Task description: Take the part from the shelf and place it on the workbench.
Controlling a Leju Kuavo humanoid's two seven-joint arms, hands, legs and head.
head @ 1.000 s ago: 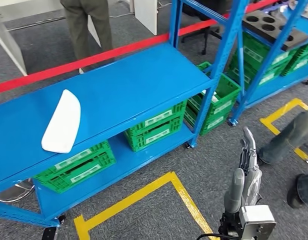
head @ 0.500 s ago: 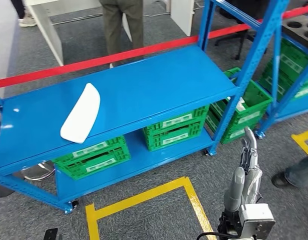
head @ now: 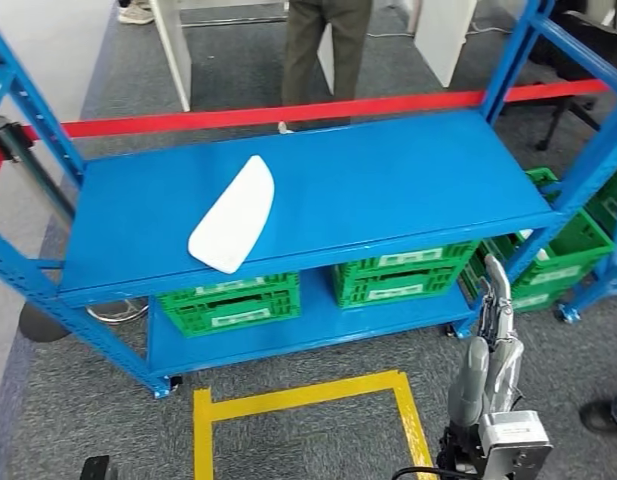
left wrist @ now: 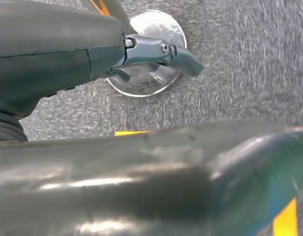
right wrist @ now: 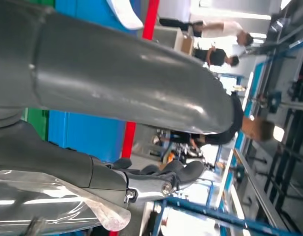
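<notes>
The white part (head: 233, 214) lies flat on the top board of the blue shelf (head: 411, 180), left of the middle and close to the front edge, its narrow end toward the back. Nothing touches it.

On the lower board stand two green crates (head: 229, 305) side by side under the front edge, one below the part and one (head: 399, 283) toward the right end; what they hold cannot be made out. A third green crate (head: 565, 255) sits past the shelf's right post, with something pale showing at its top.

A red bar (head: 290, 112) runs along the back edge of the shelf, and a person's legs (head: 320, 55) stand behind it. Yellow tape (head: 305, 395) marks the grey carpet in front of the shelf.

The right hand (head: 495, 335) is raised at the lower right, in front of the shelf's right end and well apart from the part; its fingers point up, spread and holding nothing. In the left wrist view the left hand (left wrist: 105, 147) hangs over the carpet, above a round metal foot (left wrist: 150, 54), with one finger (left wrist: 161, 51) stretched out straight and nothing in it.

Against the earlier pictures the whole view has swung: the shelf now sits squarer and nearer the centre, the part with it, and its left posts have come into sight. The part lies at the same spot on the board.
</notes>
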